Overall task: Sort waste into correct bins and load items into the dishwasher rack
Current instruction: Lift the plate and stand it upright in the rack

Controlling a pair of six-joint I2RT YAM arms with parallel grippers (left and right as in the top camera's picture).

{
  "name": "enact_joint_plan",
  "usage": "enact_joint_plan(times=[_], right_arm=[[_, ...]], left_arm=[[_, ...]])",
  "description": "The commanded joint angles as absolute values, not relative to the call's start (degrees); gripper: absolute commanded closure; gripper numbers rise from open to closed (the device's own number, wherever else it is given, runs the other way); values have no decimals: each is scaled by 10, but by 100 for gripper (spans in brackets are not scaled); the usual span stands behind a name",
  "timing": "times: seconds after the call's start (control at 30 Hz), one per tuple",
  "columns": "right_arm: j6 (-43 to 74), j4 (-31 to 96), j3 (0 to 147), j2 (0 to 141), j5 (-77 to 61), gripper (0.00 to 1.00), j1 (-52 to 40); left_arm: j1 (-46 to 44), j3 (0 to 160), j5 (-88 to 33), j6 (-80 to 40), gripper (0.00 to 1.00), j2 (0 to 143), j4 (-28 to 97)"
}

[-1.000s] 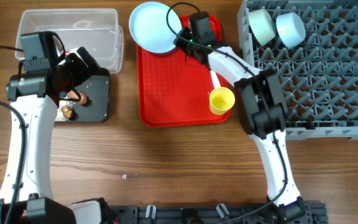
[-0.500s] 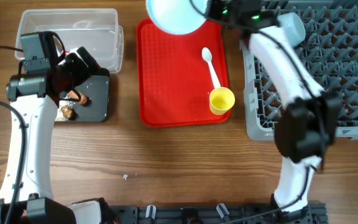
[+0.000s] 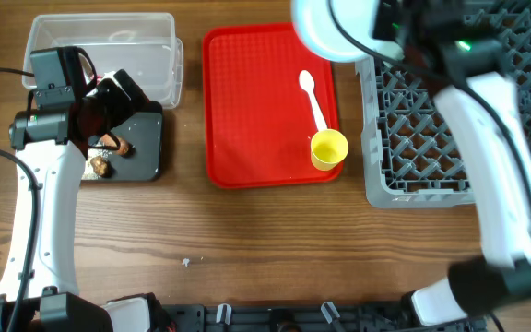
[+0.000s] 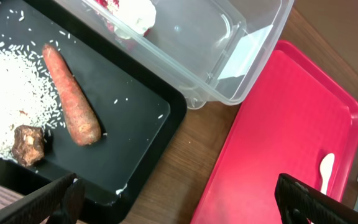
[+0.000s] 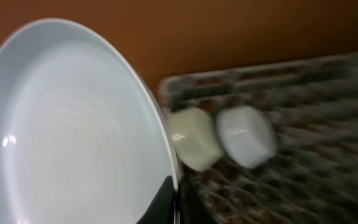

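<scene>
- Right pincer [image 5: 176,202] is clamping shut on the rim of the plate [image 3: 335,28] and holding it in the air on edge.
- A second ago the plate was lying half on the back-left corner of the red tray [image 3: 256,111]. Now it is hanging over the back-left corner of the rack [image 3: 431,138], so the carry looks almost done.
- The plate is not yet sitting between pegs; judging from this, slotting it in and letting go is what comes next.
- Wrist view is blurring; two bowls [image 5: 194,140] are sitting side by side in the rack just past the plate edge.
- With the plate gone, the spoon [image 3: 313,97] and cup [image 3: 328,148] are showing in full on the red tray and are waiting to be loaded.
- Left pincer [image 4: 179,196] is staying spread wide, gripping nothing, hovering over the black tray [image 4: 135,124]; no shift from earlier frames.
- Carrot [image 4: 70,93], lump [image 4: 28,144] and rice [image 4: 11,81] are lying in the black tray; wrapper [image 4: 129,12] is lying in the tub [image 3: 146,46].
- Waste sorting is looking finished; rack loading is partway through.
</scene>
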State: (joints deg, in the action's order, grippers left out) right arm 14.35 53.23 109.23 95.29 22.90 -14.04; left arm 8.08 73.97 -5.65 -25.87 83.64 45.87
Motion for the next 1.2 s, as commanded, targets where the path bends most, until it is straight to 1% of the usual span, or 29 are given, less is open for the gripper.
enact_joint_plan(times=[0.0,0.1,0.17,0.23,0.33,0.37,0.43,0.57,0.73,0.83,1.03,1.17], right_arm=[[203,599,1099,894,432,96,-139],[258,670,1099,874,514,96,-139],[308,733,1099,866,593,96,-139],[332,764,1098,868,644,96,-139],[327,769,1077,868,702,96,-139],[312,760,1061,869,729,96,-139],[268,725,1036,874,739,96,-139],[109,588,957,894,737,96,-139],[-61,423,858,910,737,96,-139],[-141,355,816,916,729,96,-139],[-260,330,771,917,631,96,-135],[-288,326,764,917,580,96,-134]], left_arm=[[85,742,-53,-260,0,834,458],[85,742,-53,-260,0,834,458],[85,742,-53,-260,0,834,458],[85,742,-53,-260,0,834,458],[85,742,-53,-260,0,834,458],[85,742,-53,-260,0,834,458],[85,742,-53,-260,0,834,458],[85,742,-53,-260,0,834,458],[85,742,-53,-260,0,834,458],[85,742,-53,-260,0,834,458],[85,742,-53,-260,0,834,458],[85,742,-53,-260,0,834,458]])
